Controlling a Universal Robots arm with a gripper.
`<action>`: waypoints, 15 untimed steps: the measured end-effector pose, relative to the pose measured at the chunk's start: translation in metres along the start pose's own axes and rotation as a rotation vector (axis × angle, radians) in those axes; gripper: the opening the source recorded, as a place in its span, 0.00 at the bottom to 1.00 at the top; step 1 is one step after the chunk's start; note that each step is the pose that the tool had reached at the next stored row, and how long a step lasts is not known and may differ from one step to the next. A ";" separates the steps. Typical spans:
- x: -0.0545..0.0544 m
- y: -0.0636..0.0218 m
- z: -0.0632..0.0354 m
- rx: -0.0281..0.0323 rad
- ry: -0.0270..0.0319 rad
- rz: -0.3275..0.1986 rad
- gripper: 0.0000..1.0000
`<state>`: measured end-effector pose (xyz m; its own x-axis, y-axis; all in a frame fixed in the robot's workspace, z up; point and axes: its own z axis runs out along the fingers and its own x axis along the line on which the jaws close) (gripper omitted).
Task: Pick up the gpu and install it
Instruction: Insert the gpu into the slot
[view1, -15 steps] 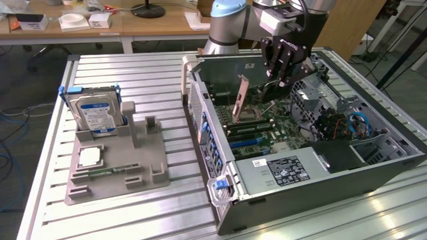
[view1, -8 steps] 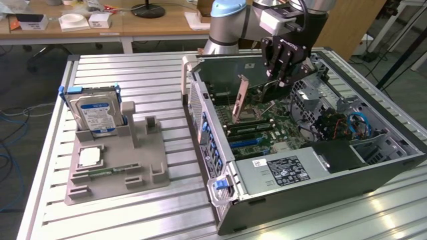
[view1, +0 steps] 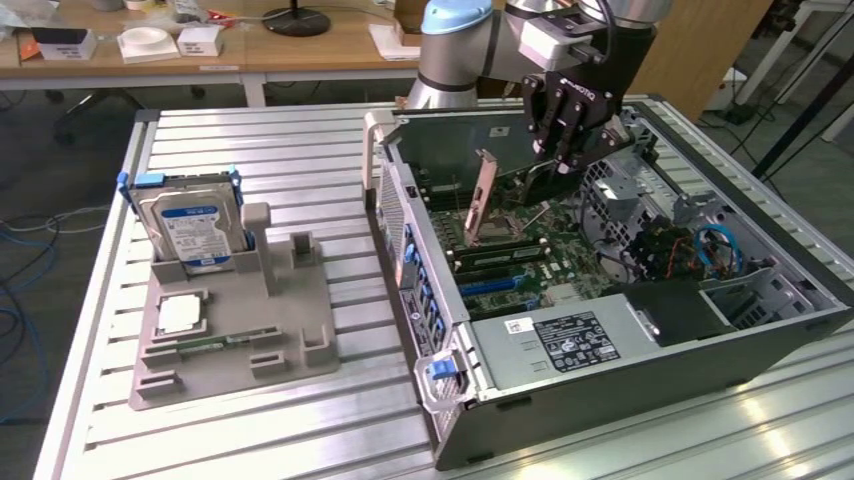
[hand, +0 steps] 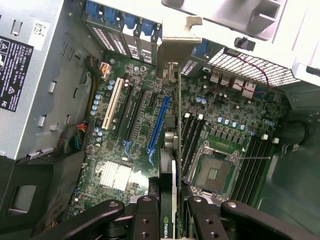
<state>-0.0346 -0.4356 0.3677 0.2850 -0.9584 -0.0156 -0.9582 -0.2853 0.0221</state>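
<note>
The gripper (hand: 172, 216) fingers pinch the gpu (hand: 178, 130) edgewise over the motherboard (hand: 131, 150) — a light, stiff, fragile card — best gripped on its flat faces.

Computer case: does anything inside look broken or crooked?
Nothing looks broken. The black gpu sits edge-on between the black fingers, and the square metal socket on the green motherboard is bare.

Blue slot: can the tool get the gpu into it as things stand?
Probably yes: the tool holds the gpu edge-down over the board, beside the blue slot, which looks empty.
</note>
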 end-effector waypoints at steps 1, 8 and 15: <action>0.000 0.0000 0.0000 0.0000 0.0000 0.000 0.26; 0.000 0.0000 0.0002 0.0005 -0.0008 0.031 0.26; 0.000 0.0001 0.0005 0.0020 -0.0029 0.130 0.26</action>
<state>-0.0347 -0.4356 0.3672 0.1584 -0.9873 -0.0157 -0.9871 -0.1587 0.0222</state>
